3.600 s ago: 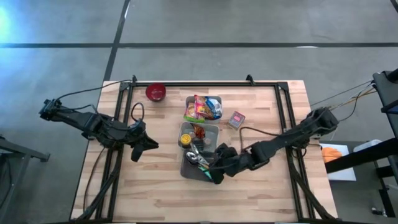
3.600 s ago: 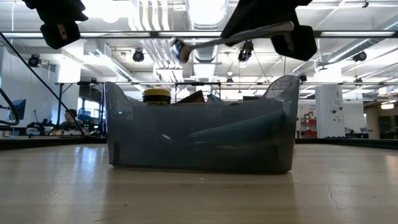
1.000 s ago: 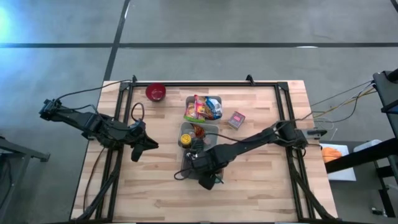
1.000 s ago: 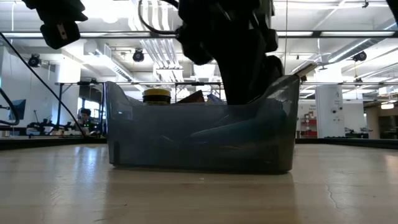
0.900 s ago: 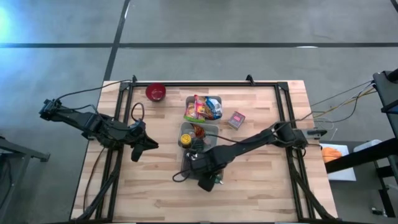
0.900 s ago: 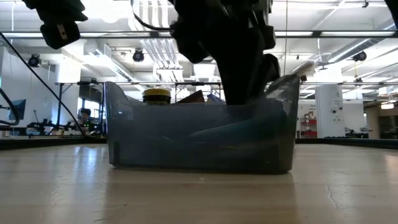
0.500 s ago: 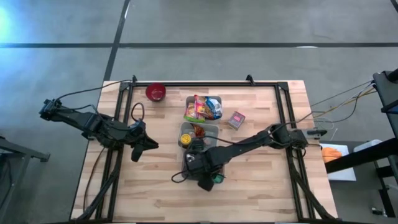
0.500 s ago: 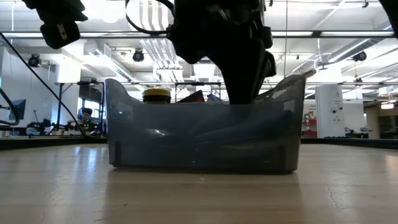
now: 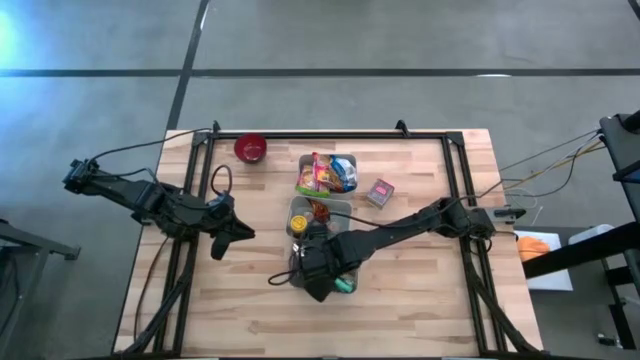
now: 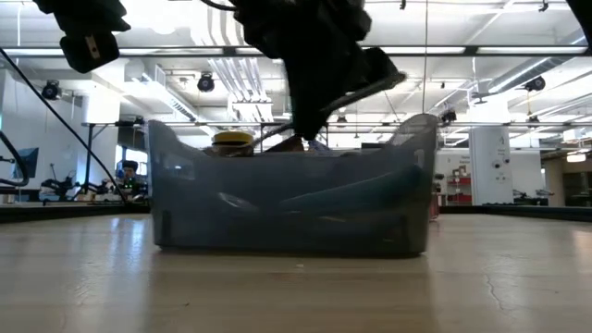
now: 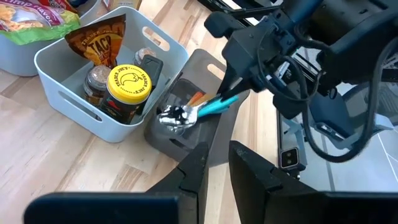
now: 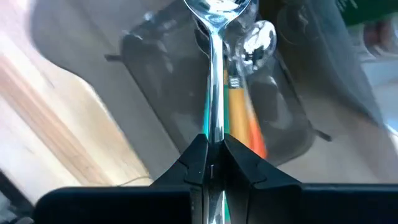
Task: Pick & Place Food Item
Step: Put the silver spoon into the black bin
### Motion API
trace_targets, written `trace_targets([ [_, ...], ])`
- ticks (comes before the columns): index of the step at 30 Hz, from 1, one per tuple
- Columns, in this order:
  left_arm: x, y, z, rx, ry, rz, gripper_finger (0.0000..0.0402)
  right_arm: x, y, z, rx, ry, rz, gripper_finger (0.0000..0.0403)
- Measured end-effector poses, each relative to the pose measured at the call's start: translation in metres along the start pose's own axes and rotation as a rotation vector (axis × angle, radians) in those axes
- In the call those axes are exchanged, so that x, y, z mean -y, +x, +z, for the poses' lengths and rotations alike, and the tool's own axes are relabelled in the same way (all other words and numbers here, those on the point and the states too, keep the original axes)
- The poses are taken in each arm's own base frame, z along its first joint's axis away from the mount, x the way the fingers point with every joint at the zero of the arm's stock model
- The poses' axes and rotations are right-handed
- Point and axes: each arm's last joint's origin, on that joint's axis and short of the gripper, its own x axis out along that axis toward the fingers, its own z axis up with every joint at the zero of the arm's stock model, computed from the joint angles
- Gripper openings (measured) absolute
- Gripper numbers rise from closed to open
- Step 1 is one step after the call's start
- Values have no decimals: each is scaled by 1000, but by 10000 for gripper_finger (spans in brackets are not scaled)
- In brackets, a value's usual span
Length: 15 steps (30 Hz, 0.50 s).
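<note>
While bent low, right gripper [image 12: 211,163] pinches spoon [image 11: 200,111]

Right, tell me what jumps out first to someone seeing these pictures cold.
The right pincer, over the dark grey tray at mid-table, is shut on a silver-handled spoon and holds it above the tray. Next to the tray stands a light grey bin with a yellow-lidded jar and a snack bag in it. The left pincer waits off to the table's left side.
</note>
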Motion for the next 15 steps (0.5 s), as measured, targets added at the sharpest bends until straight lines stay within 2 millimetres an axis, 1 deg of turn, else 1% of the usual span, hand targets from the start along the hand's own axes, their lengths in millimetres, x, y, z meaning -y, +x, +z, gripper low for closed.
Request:
trace_targets([
  [3, 0, 0, 0, 0, 0, 0, 67, -3, 4, 2, 48, 48, 18, 19],
  [7, 0, 0, 0, 0, 0, 0, 67, -5, 11, -2, 101, 108, 12, 19],
  [10, 0, 0, 0, 0, 0, 0, 67, -6, 17, -5, 132, 122, -5, 19],
  [15, 0, 0, 0, 0, 0, 0, 67, -3, 32, -11, 136, 112, -22, 19],
])
